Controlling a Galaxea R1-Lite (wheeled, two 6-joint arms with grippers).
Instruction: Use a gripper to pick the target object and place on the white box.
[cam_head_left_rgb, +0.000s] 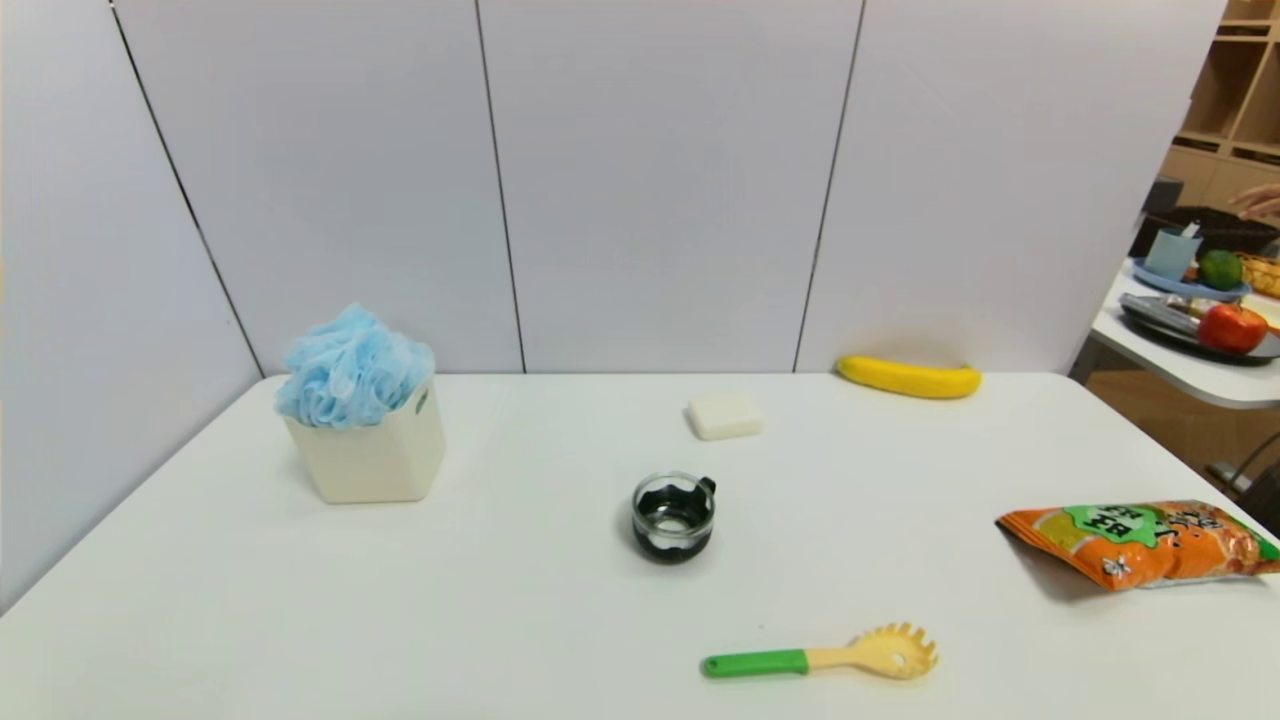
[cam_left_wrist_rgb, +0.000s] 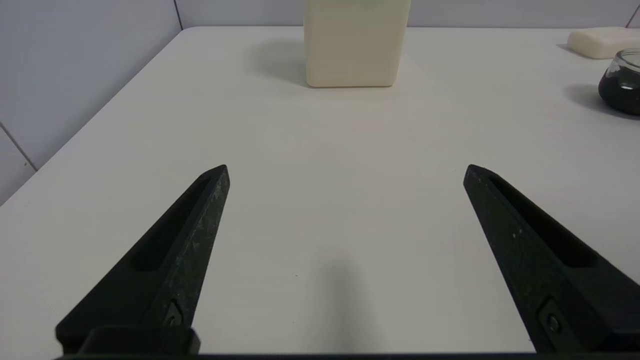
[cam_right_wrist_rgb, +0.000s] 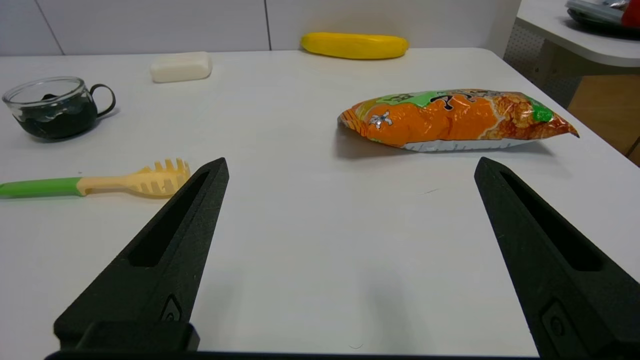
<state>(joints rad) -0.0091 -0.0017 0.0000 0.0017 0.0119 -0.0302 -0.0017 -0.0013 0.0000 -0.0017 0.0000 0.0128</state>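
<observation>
The fluffy light-blue bath pouf (cam_head_left_rgb: 352, 367) rests on top of the cream-white square bin (cam_head_left_rgb: 372, 458) at the far left of the table. No gripper or arm shows in the head view. In the left wrist view my left gripper (cam_left_wrist_rgb: 346, 170) is open over bare table, well short of the bin (cam_left_wrist_rgb: 355, 45); the pouf is cut off above that view. My right gripper (cam_right_wrist_rgb: 350, 165) is open too, low over the table's near right part, holding nothing.
On the table: a white soap bar (cam_head_left_rgb: 725, 415), a yellow banana (cam_head_left_rgb: 908, 377) at the back, a glass cup with a black-patterned lower part in the middle, a green-handled pasta spoon (cam_head_left_rgb: 820, 657) and an orange snack bag (cam_head_left_rgb: 1140, 543). A second table (cam_head_left_rgb: 1190, 350) stands right.
</observation>
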